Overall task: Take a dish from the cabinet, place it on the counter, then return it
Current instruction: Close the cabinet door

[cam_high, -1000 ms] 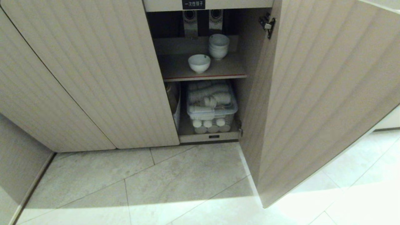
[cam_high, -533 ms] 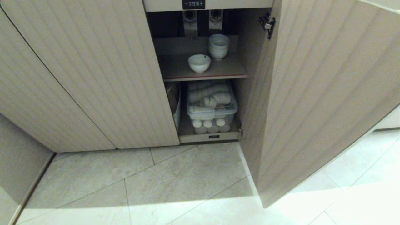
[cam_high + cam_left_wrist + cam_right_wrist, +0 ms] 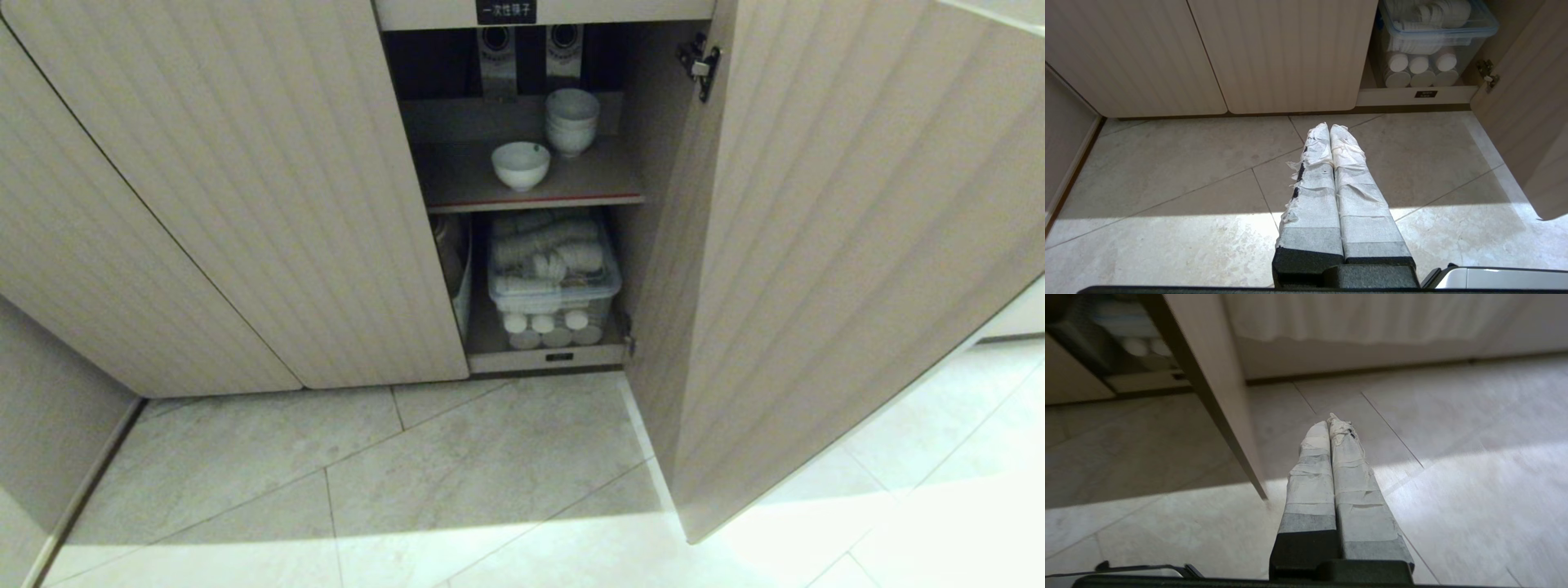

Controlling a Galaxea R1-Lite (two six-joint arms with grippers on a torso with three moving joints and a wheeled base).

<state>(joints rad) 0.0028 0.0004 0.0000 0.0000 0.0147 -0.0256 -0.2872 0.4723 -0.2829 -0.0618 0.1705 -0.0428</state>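
Head view, left to right: shut ribbed doors (image 3: pixel 245 204) across left and centre of frame; cabinet (image 3: pixel 522 122) open at upper centre, dark inside; brown shelf (image 3: pixel 531 189) with red front edge there; single white bowl (image 3: pixel 520 165) on shelf toward its front, upright; stack of bowls (image 3: pixel 571 121) just behind and right of it, apart from it; below shelf, clear lidded bin (image 3: pixel 553 282) of white items, white round ends showing through its front; open door (image 3: pixel 816 245) swung out across right half of frame, hinge (image 3: pixel 698 64) at its upper inner edge; tiled floor (image 3: pixel 490 474) along bottom. No arm in head view; counter not in sight.

Left wrist view: left gripper (image 3: pixel 1329 130) at lower centre, over floor tiles short of the shut doors, taped fingers (image 3: pixel 1314 179) pressed together, nothing between them; bin at upper right.

Right wrist view: right gripper (image 3: pixel 1329 424) at lower centre, low over floor, just right of the open door's bottom edge (image 3: pixel 1220 416); taped fingers (image 3: pixel 1310 477) closed tight, empty.
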